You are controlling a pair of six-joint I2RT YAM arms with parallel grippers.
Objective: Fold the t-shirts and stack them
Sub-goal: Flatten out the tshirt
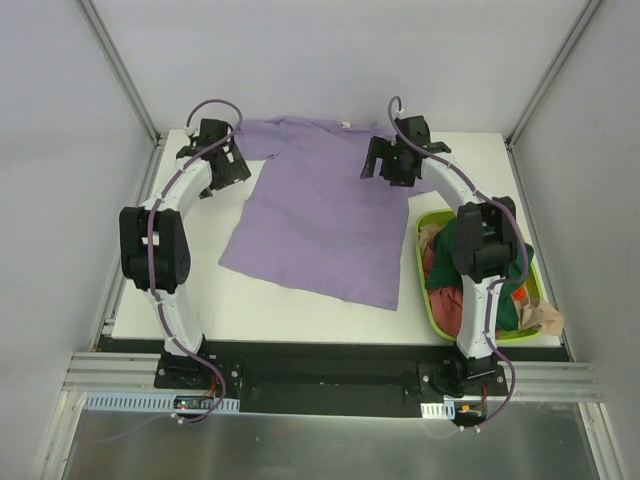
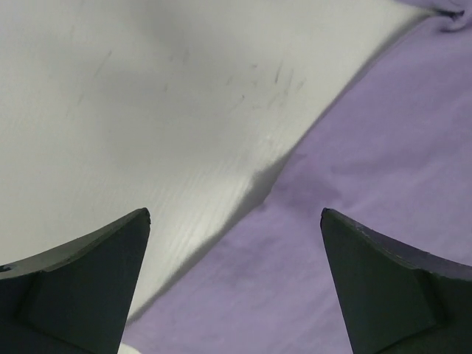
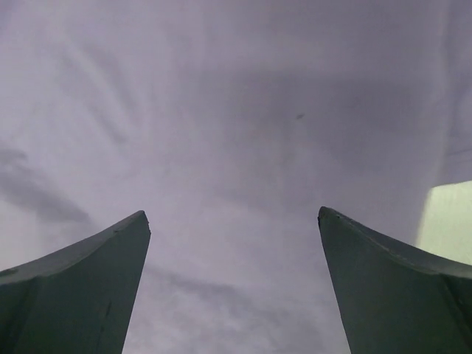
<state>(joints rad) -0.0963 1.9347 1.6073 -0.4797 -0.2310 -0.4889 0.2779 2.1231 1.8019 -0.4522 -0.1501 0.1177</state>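
A lavender t-shirt (image 1: 320, 215) lies spread flat on the white table, collar towards the back. My left gripper (image 1: 228, 165) is open over its left sleeve edge; the left wrist view shows the cloth edge (image 2: 354, 221) between the spread fingers (image 2: 88, 280). My right gripper (image 1: 385, 165) is open over the shirt's right shoulder; its wrist view shows lavender cloth (image 3: 236, 147) filling the frame between the spread fingers (image 3: 383, 280). Dark green (image 1: 505, 305) and red-pink (image 1: 447, 305) shirts lie crumpled in the basket.
A lime-green plastic basket (image 1: 425, 285) sits at the table's right side, beside my right arm. Grey walls and metal posts close in the table (image 1: 260, 305). A tan cloth (image 1: 540, 318) hangs at the basket's near right corner.
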